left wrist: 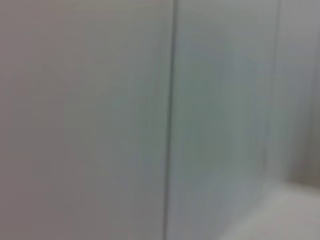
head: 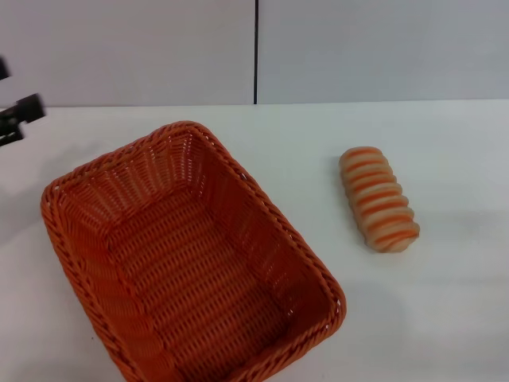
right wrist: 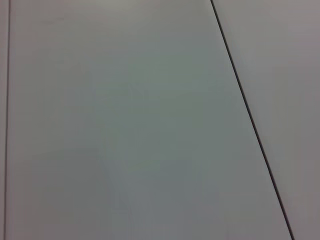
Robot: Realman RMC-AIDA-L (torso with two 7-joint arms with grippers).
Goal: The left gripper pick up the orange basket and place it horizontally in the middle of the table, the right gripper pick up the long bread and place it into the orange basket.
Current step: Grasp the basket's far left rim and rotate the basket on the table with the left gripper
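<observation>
Orange basket (head: 191, 263) looks light and stiff; grab its braided rim. It sits just beside the left end effector (head: 20, 115), which is open.

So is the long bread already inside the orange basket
No, the long bread lies on the bare table to the right of the orange basket, apart from it, and the basket holds nothing.

On the desk (head: 461, 318): basket (head: 191, 259) at the left, set askew, long bread (head: 378, 199) well apart to its right. Left claw (head: 17, 115) at the far left edge, behind the basket.
</observation>
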